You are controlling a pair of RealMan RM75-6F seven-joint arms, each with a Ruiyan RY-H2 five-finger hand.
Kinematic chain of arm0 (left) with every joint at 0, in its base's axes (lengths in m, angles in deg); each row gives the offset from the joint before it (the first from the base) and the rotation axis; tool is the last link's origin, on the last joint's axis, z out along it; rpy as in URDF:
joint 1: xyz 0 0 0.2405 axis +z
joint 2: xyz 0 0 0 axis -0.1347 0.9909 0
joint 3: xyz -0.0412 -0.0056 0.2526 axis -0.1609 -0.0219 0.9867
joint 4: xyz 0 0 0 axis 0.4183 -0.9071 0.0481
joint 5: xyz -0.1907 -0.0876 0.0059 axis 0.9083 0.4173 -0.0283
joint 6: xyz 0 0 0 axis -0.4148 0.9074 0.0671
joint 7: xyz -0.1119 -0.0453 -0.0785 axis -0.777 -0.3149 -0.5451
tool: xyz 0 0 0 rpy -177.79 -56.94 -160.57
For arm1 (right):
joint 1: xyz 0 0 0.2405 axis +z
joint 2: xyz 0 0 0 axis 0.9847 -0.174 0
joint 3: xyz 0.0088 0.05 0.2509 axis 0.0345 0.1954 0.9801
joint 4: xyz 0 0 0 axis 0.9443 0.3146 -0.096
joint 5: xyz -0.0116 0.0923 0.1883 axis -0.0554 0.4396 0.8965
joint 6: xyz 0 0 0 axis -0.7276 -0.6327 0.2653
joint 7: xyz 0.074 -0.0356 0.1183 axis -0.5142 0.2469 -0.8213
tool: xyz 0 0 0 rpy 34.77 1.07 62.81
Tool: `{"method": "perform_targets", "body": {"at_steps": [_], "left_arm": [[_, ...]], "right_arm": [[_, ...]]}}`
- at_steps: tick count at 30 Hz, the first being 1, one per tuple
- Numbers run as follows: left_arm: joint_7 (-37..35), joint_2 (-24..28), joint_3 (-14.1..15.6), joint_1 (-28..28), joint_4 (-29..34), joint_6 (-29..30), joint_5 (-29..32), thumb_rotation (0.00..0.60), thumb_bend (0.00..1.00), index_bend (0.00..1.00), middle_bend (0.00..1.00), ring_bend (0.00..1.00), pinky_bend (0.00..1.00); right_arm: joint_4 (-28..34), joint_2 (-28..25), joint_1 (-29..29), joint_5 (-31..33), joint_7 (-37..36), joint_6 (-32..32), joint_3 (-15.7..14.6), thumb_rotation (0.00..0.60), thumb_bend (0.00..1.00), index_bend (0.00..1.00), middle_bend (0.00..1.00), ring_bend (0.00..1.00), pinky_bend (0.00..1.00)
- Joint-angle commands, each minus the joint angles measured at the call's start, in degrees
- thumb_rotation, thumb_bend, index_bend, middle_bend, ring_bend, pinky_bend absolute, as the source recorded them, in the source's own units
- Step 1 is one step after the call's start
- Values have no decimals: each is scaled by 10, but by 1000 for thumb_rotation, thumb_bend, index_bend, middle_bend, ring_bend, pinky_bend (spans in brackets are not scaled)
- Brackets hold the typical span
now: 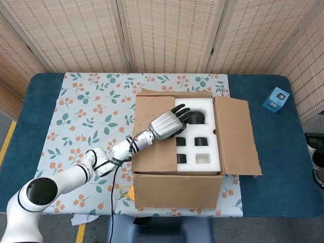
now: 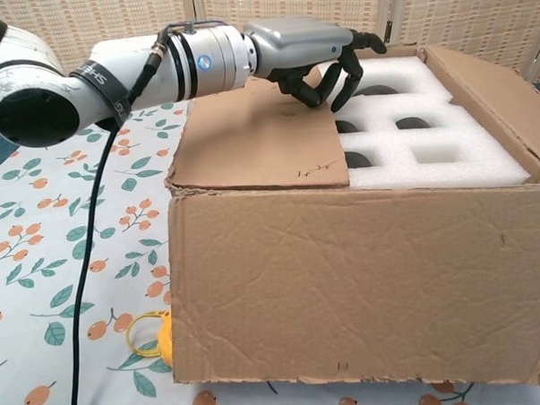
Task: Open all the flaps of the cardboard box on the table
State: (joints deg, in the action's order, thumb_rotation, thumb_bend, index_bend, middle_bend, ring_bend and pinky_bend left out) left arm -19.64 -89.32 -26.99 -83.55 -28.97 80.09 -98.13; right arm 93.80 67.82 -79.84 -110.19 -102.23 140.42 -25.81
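Woven reed screens close the back of the scene, and in front of them stands a blue table (image 1: 263,167) with a tablecloth (image 1: 91,109) printed with leaves and orange berries. At the centre of the frame, partly on this cloth, sits the cardboard box (image 1: 178,190).

Its left flap (image 1: 152,152) lies folded flat over the opening and covers the left part of the white foam insert (image 1: 205,144), which has dark round and square pockets. Its right flap (image 1: 237,136) is turned outward, and the far flap (image 1: 174,93) shows only as a narrow strip at the back edge.

The left hand (image 1: 167,124) is above the inner edge of the left flap, with its dark fingers (image 2: 345,69) curled down over that edge toward the foam. It holds nothing, and the fingers are apart. I judge that it is placed there to hook under the free edge, because this is the only side where the flap can be lifted. The right hand is not in view.

A small blue carton (image 1: 276,98) stands at the upper right of the table; its print is too small to read. The black band on the left forearm (image 2: 94,76) carries white letters, which I cannot read with certainty. A yellow object (image 2: 150,338) lies beside the box at the lower left.
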Motion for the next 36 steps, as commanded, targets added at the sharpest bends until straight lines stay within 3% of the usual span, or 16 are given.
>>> {"method": "perform_targets", "body": {"at_steps": [1, 21, 36], "left_arm": [[1, 2, 2, 1, 2, 2, 2, 600, 1000, 641, 62, 0, 0], [34, 11, 13, 5, 11, 11, 17, 600, 1000, 699, 62, 0, 0], [119, 57, -3, 16, 105, 23, 41, 600, 1000, 703, 62, 0, 0]], "right_arm": [[1, 0, 1, -1, 1, -2, 0, 362, 489, 238, 0, 0, 0], [4, -1, 5, -4, 4, -14, 0, 362, 488, 238, 0, 0, 0], [10, -2, 2, -13, 8, -6, -2, 364, 489, 238, 0, 0, 0]]}}
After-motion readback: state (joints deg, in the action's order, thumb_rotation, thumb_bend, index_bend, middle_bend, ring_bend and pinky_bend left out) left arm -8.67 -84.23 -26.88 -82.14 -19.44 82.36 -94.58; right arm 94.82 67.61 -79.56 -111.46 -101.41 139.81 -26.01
